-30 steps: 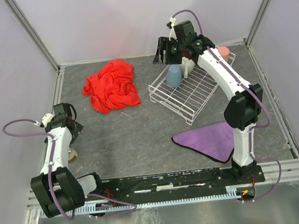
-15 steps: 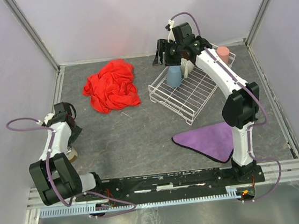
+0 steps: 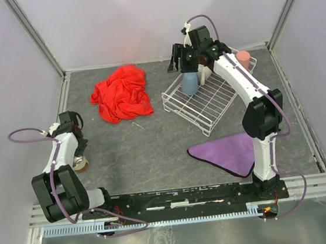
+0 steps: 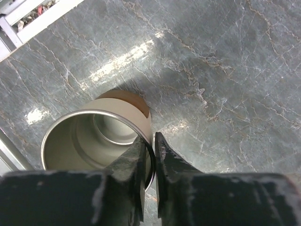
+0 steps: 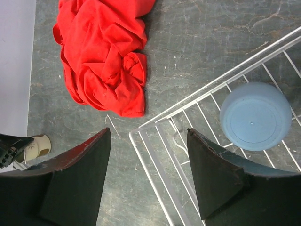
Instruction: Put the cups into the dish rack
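Observation:
A cream cup point(image 4: 94, 141) with a shiny rim lies at the table's left side, also seen as a cream cup point(image 3: 81, 162) from above. My left gripper point(image 4: 150, 136) is shut on its wall, one finger inside and one outside. The white wire dish rack point(image 3: 208, 102) stands at the back right. In it are an upturned light-blue cup point(image 3: 189, 83) and a salmon-pink tumbler point(image 3: 243, 60). My right gripper point(image 5: 148, 132) hangs open above the dish rack's point(image 5: 155, 125) left corner, beside the light-blue cup point(image 5: 255, 115), holding nothing.
A crumpled red cloth point(image 3: 121, 94) lies left of the rack, seen as the red cloth point(image 5: 103, 52) from the right wrist. A purple cloth point(image 3: 228, 153) is spread near the right arm's base. Walls enclose the table on three sides.
My left gripper has closed from wide open onto the cream cup's wall. The right arm has sunk slightly, jaws unchanged.

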Controlling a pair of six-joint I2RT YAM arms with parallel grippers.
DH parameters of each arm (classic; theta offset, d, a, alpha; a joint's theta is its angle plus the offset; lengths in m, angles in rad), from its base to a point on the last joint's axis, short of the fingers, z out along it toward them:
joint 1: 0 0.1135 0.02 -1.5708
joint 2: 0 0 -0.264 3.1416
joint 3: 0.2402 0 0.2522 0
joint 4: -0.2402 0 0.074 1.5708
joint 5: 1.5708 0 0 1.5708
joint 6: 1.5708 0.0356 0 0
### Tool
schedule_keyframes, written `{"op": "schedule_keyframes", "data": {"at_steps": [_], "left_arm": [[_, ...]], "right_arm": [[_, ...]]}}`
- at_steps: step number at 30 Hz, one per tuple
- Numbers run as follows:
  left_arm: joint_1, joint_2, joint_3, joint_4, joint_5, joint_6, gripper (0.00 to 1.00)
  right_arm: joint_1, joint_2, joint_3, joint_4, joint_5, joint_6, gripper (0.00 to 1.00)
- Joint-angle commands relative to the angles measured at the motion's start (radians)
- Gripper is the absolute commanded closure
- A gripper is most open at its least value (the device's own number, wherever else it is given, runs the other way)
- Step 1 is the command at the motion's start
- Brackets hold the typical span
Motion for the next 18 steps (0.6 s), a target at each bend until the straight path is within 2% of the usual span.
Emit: {"op": "schedule_keyframes", "data": {"at_steps": [1,4,8,13,18], "left_arm": [[0.005,-0.009,-0.016,0.056,0.039,0.031,0.95],[0.004,-0.019,-0.01,0.08,0.102,0.029,0.97],[-0.014,-0.014,0.066,0.143,0.293,0.019,0.97],[-0.206,0.051,0.289,0.17,0.346,0.018,0.97],[-0.325,0.111,0.387,0.345,0.523,-0.083,0.97]], "right_arm": [[-0.011,-0.042,-0.018,0.045,0.001,-0.018,0.27],[-0.02,-0.053,-0.031,0.05,0.001,-0.018,0.27],[-0.035,-0.076,-0.067,0.071,-0.016,0.001,0.27],[-0.047,-0.123,-0.123,0.088,-0.044,0.009,0.27],[-0.058,-0.167,-0.144,0.08,-0.084,0.009,0.27]]}}
